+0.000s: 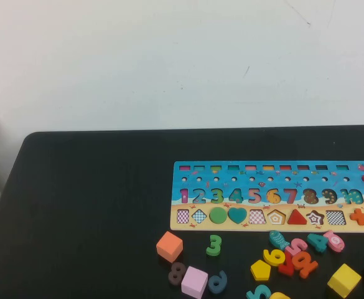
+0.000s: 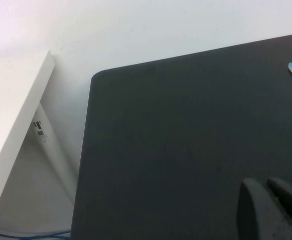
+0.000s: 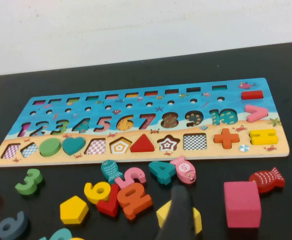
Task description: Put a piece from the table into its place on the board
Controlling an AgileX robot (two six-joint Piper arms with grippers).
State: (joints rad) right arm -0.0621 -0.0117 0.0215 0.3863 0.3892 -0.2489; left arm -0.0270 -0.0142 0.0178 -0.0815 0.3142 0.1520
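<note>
The blue and tan board (image 1: 281,179) lies at the table's right, and it also shows in the right wrist view (image 3: 280,145). A green circle, teal heart, red triangle and orange plus sit in their slots; other shape slots show patterned bottoms. Loose pieces lie in front of it: green 3 (image 1: 214,245), orange cube (image 1: 169,246), yellow pentagon (image 3: 74,209), orange 10 (image 3: 134,200), teal 4 (image 3: 160,171), pink fish (image 3: 184,170), pink cube (image 3: 242,203), red fish (image 3: 267,180). My right gripper (image 3: 178,215) hangs short of a yellow block (image 3: 196,220). My left gripper (image 2: 264,184) is shut and empty over bare table. Neither gripper shows in the high view.
The black table (image 1: 94,199) ends at a white wall behind. A lilac cube (image 1: 194,281), brown 8 (image 1: 176,273) and yellow cube (image 1: 344,280) lie near the front edge. A white shelf (image 2: 11,120) stands off the table's left corner.
</note>
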